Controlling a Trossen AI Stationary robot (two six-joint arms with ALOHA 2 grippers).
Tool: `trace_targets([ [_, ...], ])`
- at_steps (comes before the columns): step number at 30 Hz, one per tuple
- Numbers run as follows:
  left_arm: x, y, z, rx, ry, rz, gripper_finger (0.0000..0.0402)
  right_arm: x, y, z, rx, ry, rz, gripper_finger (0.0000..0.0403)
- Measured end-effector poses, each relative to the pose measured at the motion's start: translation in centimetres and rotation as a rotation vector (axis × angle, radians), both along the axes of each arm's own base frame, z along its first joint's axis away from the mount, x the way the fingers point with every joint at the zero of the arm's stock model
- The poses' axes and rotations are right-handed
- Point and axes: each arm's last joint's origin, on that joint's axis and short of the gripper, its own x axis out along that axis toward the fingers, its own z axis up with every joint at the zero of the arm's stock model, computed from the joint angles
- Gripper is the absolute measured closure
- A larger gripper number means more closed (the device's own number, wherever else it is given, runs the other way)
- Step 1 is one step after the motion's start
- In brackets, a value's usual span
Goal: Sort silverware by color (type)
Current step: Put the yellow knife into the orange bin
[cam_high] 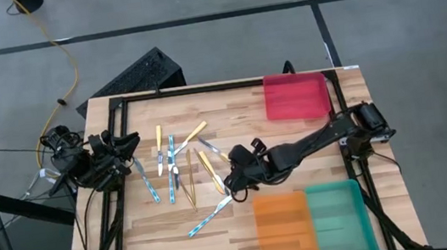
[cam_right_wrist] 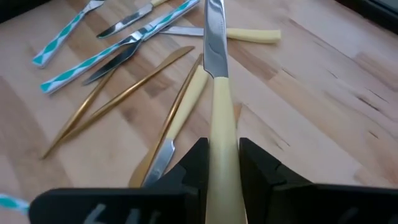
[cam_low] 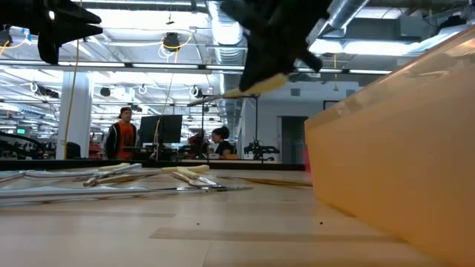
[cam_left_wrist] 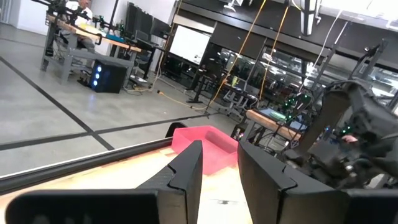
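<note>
While the left gripper point(cam_high: 127, 143) waits at the table's left edge with its fingers a little apart and nothing between them, the right gripper point(cam_high: 236, 181) hangs above the middle of the wooden table point(cam_high: 230, 111), clamped on a yellow-handled knife point(cam_right_wrist: 216, 93). The wrist view shows both dark fingers pinching the pale handle around its middle, so the silver blade sticks out well ahead of the jaws.

Going from big to small around that tool: the orange tray point(cam_high: 284, 226) sits nearest, just behind and to the side of the gripper, the teal tray point(cam_high: 337, 213) lies beyond it, and the red tray point(cam_high: 295, 96) stands off toward the far corner. None of them blocks the way.

Ahead of and below the held knife lies the remaining silverware point(cam_high: 178, 169), a loose scatter of blue-patterned, yellow and gold-tan pieces, several crossing one another.

The knife looks light, stiff and smooth. With so long an overhang, I'd guess it could swivel in the pinch; a hold nearer the blade would be steadier.
</note>
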Motion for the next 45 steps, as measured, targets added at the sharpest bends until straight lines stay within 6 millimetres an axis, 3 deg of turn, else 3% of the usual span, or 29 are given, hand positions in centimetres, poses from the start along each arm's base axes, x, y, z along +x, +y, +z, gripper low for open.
trace_targets([
  [9, 0.0, 0.0, 0.0, -0.016, -0.010, -0.002, 0.0312, -2.1, 4.6, 3.5, 0.116, -0.002, -0.069, 0.0323],
  [21, 0.0, 0.0, 0.0, -0.031, -0.022, -0.009, 0.0312, -8.7, 14.2, 3.2, 0.315, -0.102, -0.151, 0.0323],
  [27, 0.0, 0.0, 0.0, -0.043, -0.025, 0.005, 0.0312, -12.5, 17.9, 3.2, 0.396, -0.180, -0.182, 0.0323],
  [33, 0.0, 0.0, 0.0, -0.053, -0.031, 0.005, 0.0312, -14.5, 19.9, 2.8, 0.507, -0.196, -0.227, 0.0323],
  [38, 0.0, 0.0, 0.0, -0.055, -0.030, 0.011, 0.0312, -14.9, 21.3, 2.1, 0.579, -0.172, -0.218, 0.0323],
  [45, 0.0, 0.1, -0.1, -0.056, -0.026, 0.025, 0.0312, -15.6, 21.6, 2.2, 0.608, -0.155, -0.232, 0.0323],
])
